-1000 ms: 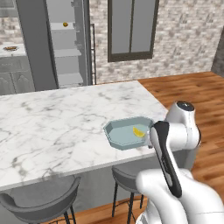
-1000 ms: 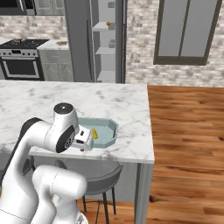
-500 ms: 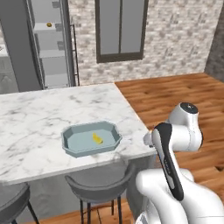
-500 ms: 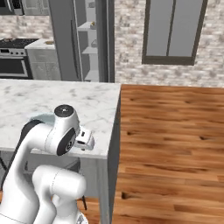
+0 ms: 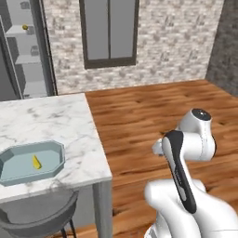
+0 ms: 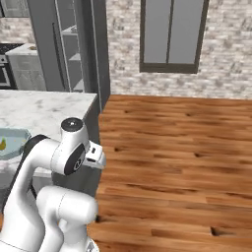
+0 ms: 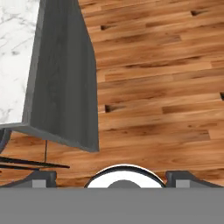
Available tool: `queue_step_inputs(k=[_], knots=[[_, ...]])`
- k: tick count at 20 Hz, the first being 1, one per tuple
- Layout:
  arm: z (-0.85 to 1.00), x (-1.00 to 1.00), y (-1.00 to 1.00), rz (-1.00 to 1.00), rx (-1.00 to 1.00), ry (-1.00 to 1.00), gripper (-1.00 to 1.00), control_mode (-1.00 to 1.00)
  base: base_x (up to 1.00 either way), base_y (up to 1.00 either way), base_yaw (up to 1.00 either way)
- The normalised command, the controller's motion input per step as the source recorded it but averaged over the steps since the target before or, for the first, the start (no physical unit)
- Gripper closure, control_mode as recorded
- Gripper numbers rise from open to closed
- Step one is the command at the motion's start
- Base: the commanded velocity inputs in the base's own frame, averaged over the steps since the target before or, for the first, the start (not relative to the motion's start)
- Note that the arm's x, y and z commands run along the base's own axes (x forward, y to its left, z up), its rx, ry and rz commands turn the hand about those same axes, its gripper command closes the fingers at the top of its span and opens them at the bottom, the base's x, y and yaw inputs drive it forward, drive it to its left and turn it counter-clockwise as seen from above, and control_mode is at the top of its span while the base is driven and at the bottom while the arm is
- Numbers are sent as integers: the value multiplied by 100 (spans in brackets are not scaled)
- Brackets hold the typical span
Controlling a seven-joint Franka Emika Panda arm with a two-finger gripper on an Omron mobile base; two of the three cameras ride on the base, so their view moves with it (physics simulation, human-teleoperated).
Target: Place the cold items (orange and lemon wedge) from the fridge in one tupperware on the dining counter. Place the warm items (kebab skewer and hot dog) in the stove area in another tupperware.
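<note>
1. Left base view: the lemon wedge (image 5: 36, 161), a small glossy yellow sliver, already lies in the pale grey-teal octagonal container (image 5: 56, 151) on the dining counter (image 5: 56, 121), whose top is white veined marble. A small orange ball (image 5: 25, 28) sits on a pale shelf of the open fridge (image 5: 23, 51), so the cold pair looks half done, and the warm items are likely untouched
2. Right base view: the steel stove area (image 6: 6, 66) stands far left beyond the counter; warm plank floor (image 6: 187, 147) spreads ahead
3. Hand view: the gripper (image 7: 111, 177) hangs released and empty over the floor beside the counter's matte grey side
</note>
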Motion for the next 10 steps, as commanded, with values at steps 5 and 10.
queue_step_inputs(k=[5,10], knots=[[0,0,0,0,0,0,-100,100,98,-78,21],[0,0,0,0,0,0,-100,100,100,-56,33]])
